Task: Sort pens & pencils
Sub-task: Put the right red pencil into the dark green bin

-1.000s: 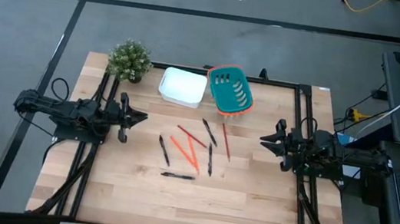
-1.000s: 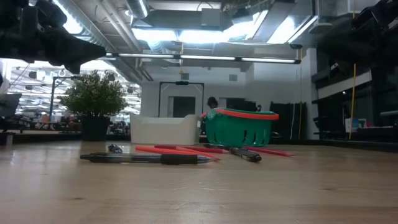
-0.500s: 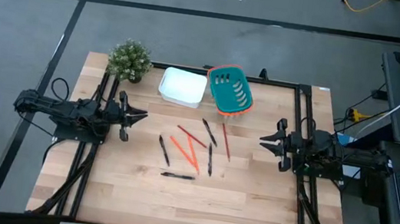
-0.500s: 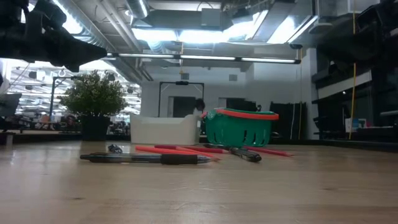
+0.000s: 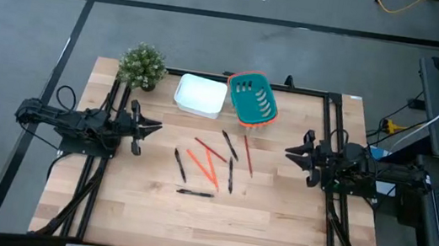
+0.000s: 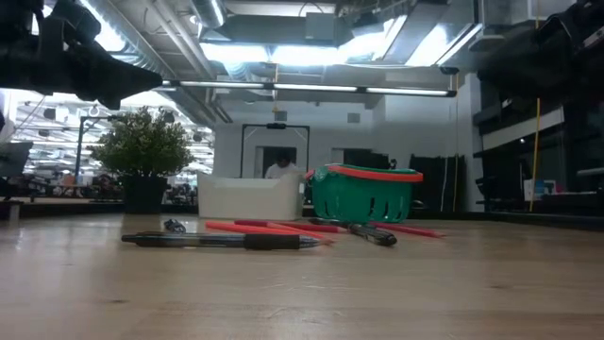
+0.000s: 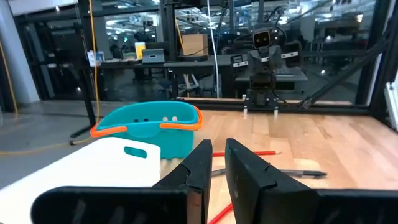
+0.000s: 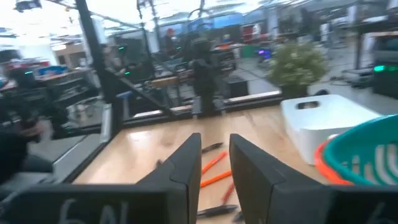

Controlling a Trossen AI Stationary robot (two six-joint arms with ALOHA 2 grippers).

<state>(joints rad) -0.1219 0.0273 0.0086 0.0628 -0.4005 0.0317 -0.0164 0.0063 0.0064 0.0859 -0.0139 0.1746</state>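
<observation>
Several black pens (image 5: 180,165) and four orange-red pencils (image 5: 204,165) lie flat and scattered on the wooden table's middle. In the low view the nearest pen (image 6: 222,240) lies crosswise in front of the pencils (image 6: 274,228). My left gripper (image 5: 156,128) hovers level at the table's left side and points at the pile. Its fingers (image 7: 219,152) are a narrow gap apart with nothing between them. My right gripper (image 5: 288,153) hovers level at the right side, facing the pile, its fingers (image 8: 215,146) slightly apart with nothing between them.
A white bin (image 5: 200,94) and a teal basket with an orange rim (image 5: 252,98) stand side by side at the table's far edge. A small potted plant (image 5: 142,65) stands at the far left corner. Bare wood lies toward the near edge. A person (image 6: 278,168) shows far behind the table.
Both arms have kept still and the pens and pencils lie where they were. The person in the room behind the table has walked toward the left of the low view.
</observation>
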